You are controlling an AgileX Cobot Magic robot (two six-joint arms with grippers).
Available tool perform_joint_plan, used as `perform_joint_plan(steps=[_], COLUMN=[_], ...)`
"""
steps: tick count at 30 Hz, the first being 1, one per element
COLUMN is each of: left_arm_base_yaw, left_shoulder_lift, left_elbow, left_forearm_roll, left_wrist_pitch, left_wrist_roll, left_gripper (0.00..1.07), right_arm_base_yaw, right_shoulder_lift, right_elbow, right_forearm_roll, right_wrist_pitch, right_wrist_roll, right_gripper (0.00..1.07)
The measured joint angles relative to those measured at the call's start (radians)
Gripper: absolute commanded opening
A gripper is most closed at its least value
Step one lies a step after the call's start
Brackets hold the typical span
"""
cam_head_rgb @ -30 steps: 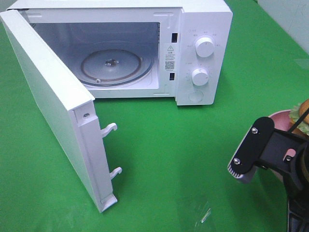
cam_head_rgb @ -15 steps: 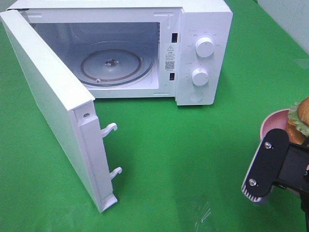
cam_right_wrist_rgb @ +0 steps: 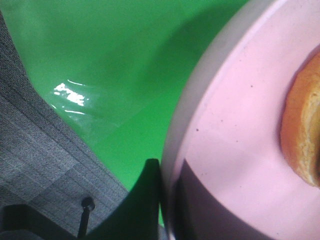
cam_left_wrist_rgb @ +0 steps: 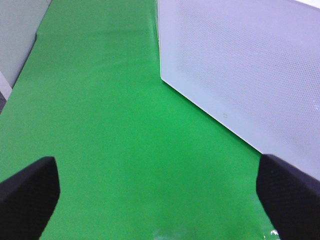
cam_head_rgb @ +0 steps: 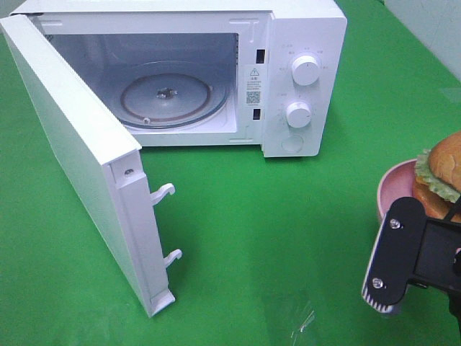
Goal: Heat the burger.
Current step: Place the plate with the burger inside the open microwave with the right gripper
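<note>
The burger (cam_head_rgb: 441, 173), with a golden bun and frilly lettuce, sits on a pink plate (cam_head_rgb: 395, 189) at the right edge of the exterior view. My right arm's black wrist block (cam_head_rgb: 400, 252) hovers just in front of the plate and hides the fingers there. In the right wrist view my right gripper (cam_right_wrist_rgb: 165, 205) is shut on the rim of the pink plate (cam_right_wrist_rgb: 235, 125), with the burger (cam_right_wrist_rgb: 302, 135) further in. My left gripper (cam_left_wrist_rgb: 160, 200) is open over the green cloth, nothing between its fingers, and it does not show in the exterior view.
A white microwave (cam_head_rgb: 302, 43) stands at the back with its door (cam_head_rgb: 72, 158) swung wide open to the left, reaching toward the front. Its glass turntable (cam_head_rgb: 169, 97) is bare. The door's panel (cam_left_wrist_rgb: 240, 65) fills one side of the left wrist view. Green cloth (cam_head_rgb: 274, 231) lies between microwave and plate.
The right arm's wrist block has shifted right and toward the front. The pink plate with the burger has come further into view, moving a little leftward. The left gripper looks unchanged.
</note>
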Motion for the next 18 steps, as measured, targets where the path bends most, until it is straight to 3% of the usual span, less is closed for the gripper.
perform_joint_plan(steps=[18], left_arm_base_yaw=[0.0], left_shoulder_lift=[0.0], left_elbow=[0.0], left_forearm_roll=[0.0], left_wrist_pitch=[0.0], left_wrist_roll=[0.0], left_gripper=[1.0], right_arm_base_yaw=[0.0], right_shoulder_lift=[0.0], right_elbow=[0.0], right_forearm_roll=[-0.053], right_wrist_pitch=[-0.1], right_wrist_roll=[-0.191], right_gripper=[0.0])
